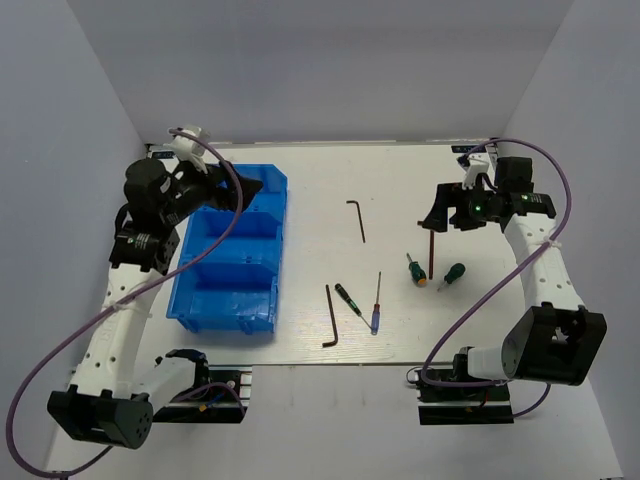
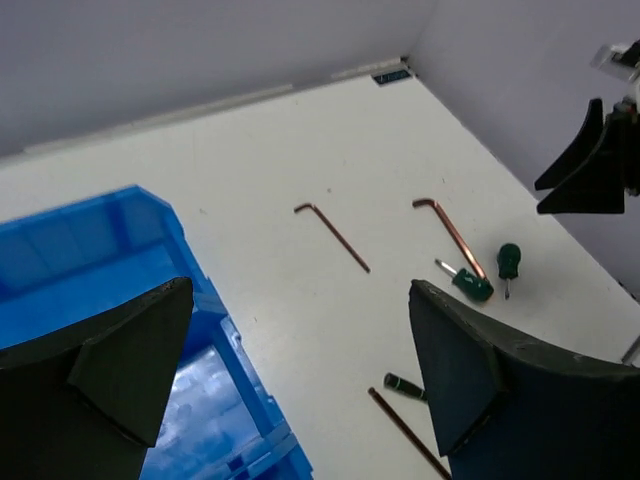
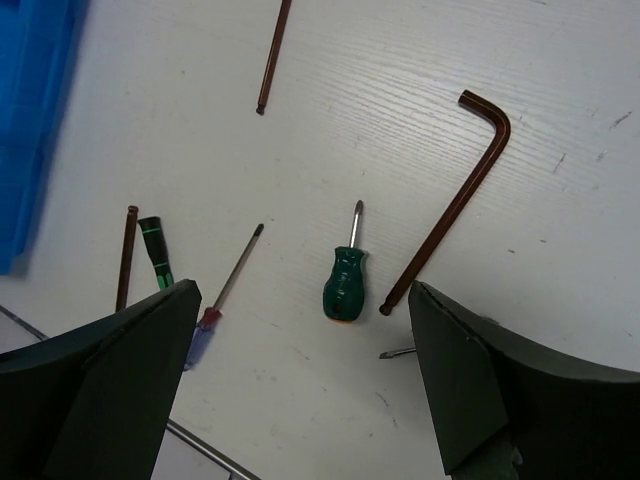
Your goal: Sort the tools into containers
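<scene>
The blue three-compartment bin (image 1: 228,312) stands at the left; nothing shows in the compartments I can see. My left gripper (image 1: 238,188) is open and empty over its far end; in its own view (image 2: 300,300) the bin (image 2: 90,250) lies left below. Three dark hex keys (image 1: 356,220) (image 1: 431,255) (image 1: 331,318) lie on the table. Two green-handled screwdrivers (image 1: 415,270) (image 1: 453,275), a blue-handled precision screwdriver (image 1: 376,305) and a black-green one (image 1: 350,300) lie between them. My right gripper (image 1: 437,215) is open, empty, above one green screwdriver (image 3: 345,280) and a hex key (image 3: 450,200).
White walls close in the table at the back and both sides. The table's near edge (image 3: 200,445) runs just below the tools. Both arm bases (image 1: 200,395) (image 1: 465,390) stand at the near edge. The right gripper shows in the left wrist view (image 2: 585,170).
</scene>
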`<state>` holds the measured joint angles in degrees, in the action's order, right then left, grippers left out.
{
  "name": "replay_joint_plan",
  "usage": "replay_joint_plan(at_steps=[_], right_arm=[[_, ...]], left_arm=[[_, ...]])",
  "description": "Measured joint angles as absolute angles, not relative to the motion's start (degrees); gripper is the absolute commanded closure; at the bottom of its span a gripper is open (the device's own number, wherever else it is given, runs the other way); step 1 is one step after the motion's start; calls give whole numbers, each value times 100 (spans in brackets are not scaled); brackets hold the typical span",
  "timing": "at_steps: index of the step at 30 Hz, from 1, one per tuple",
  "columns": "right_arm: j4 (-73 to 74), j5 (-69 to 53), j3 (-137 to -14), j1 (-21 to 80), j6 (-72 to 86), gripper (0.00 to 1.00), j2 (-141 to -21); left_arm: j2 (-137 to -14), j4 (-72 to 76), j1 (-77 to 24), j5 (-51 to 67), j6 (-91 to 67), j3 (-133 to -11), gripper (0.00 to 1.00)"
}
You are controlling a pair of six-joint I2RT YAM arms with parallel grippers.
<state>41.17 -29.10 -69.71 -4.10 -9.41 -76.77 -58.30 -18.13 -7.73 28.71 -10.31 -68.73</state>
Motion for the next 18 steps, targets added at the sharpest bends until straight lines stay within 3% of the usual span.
replay_joint_plan(at_steps=[5,7,8,9,10,12,13,15,16,17,18], right_arm=[[4316,-3061,-6971,-410,-1323,9,-7693],[4412,-3129,-6971,-410,-1603,14,-7693],[4431,-3138,-6971,-410,-1712,22,-7693],[4453,-3148,-6971,-410,-1806,38,-7693],[4471,-3159,-6971,-410,-1885,70,-7697],[4473,-3116,-6971,-408,-1916,91,-7730],[4464,-3037,-6971,-401,-1890,100,-7762],[4453,-2864,-6991,-373,-1848,100,-7924],[4453,-2746,-7022,-353,-1828,77,-8049],[4449,-2571,-7059,-329,-1780,59,-8195],[4431,-2410,-7083,-307,-1754,47,-8342]], left_arm=[[-6226,-1850,-967,2923,-1059,-6486,9],[-6386,-1892,-1041,2930,-1066,-6375,19],[-6486,-1898,-1087,2943,-1059,-6337,25],[-6580,-1922,-1127,2954,-1068,-6333,33],[-6705,-1929,-1177,2961,-1055,-6335,54],[-6958,-1994,-1286,2963,-1013,-6390,75],[-7146,-2067,-1376,2956,-945,-6495,91],[-7596,-2217,-1592,2904,-849,-6783,99],[-7824,-2263,-1723,2862,-812,-6923,99],[-8060,-2314,-1876,2792,-768,-7081,90],[-8294,-2362,-2058,2722,-731,-7231,76]])
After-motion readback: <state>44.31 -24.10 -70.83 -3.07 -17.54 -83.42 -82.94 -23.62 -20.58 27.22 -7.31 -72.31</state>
